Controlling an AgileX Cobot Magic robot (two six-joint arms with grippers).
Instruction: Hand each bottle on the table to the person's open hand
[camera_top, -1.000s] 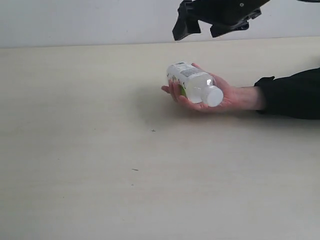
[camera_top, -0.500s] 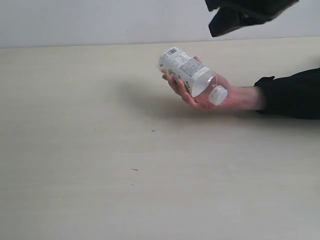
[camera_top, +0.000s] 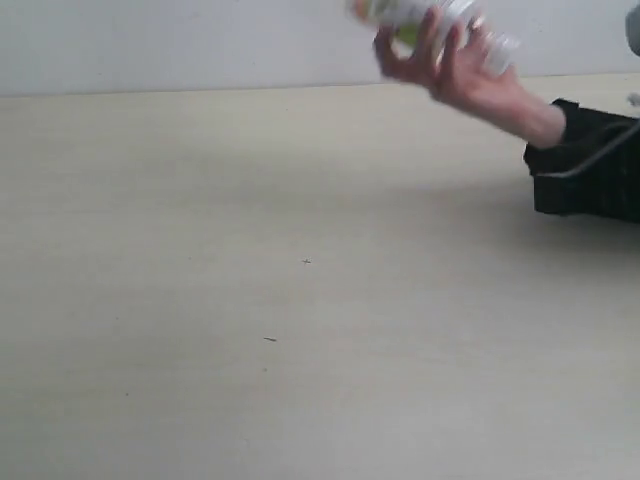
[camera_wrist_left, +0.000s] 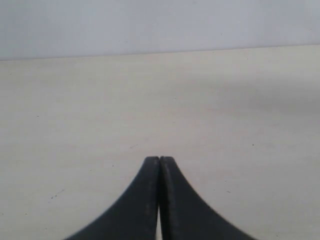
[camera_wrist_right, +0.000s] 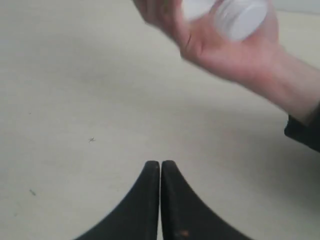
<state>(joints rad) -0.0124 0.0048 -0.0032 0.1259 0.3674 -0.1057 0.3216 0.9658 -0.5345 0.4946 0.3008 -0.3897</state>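
One bottle (camera_top: 400, 10) rides blurred in the person's hand (camera_top: 455, 70) above the table (camera_top: 300, 300), left gripper (camera_wrist_left: 159, 160) and right gripper (camera_wrist_right: 160, 164) both pinched empty, so a loose grasp could drop it.

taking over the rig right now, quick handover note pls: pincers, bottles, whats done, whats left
Left pincer: shut, empty, well above the table.
Right pincer: shut, empty, pointing toward the person's hand.
Bottle: white cap, green on the label, gripped in that hand and held up off the table at the far right.
Done: this bottle is with the person, not the robot.
Left: no other bottle shows in any view, so check beyond the cameras' sight before the next pick.
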